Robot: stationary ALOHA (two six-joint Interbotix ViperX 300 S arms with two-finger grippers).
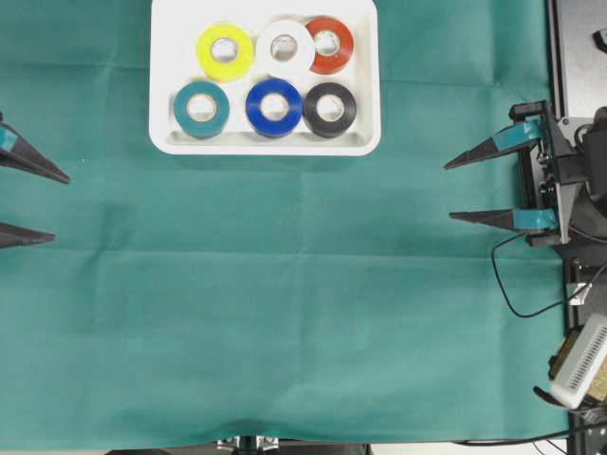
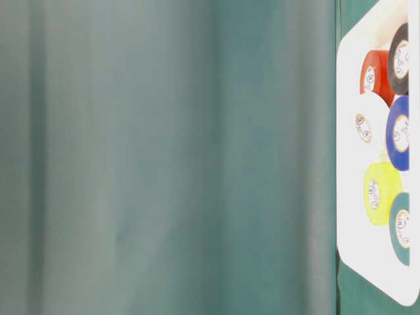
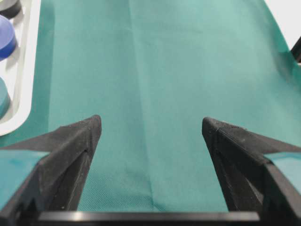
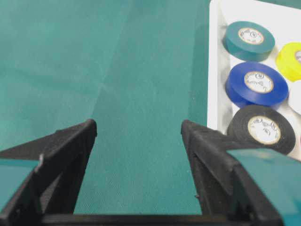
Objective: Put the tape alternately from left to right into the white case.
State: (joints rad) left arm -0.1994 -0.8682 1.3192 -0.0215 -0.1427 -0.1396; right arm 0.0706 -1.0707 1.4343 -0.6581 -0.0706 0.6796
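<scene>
All six rolls sit in the white case (image 1: 265, 142) — both hands empty.

Yellow roll (image 1: 225, 51), white roll (image 1: 285, 46) and red roll (image 1: 329, 44) fill the far row; teal roll (image 1: 201, 108), blue roll (image 1: 274, 107) and black roll (image 1: 329, 108) the near one (blue and black touching). The left hand (image 1: 28, 204) and right hand (image 1: 460, 190) stand released, fingers spread, well apart from the case over the green-covered tabletop (image 1: 285, 313).

Cloth (image 1: 285, 313): green, matt, fine woven-looking texture, faintly creased; case (image 1: 169, 85): white plastic, smooth, slight sheen; tape (image 4: 256, 84): six rolls, smooth glossy sides, pale printed paper-like cores; fingers (image 3: 75, 141): black, matt, grainy surface, teal tape patches.
</scene>
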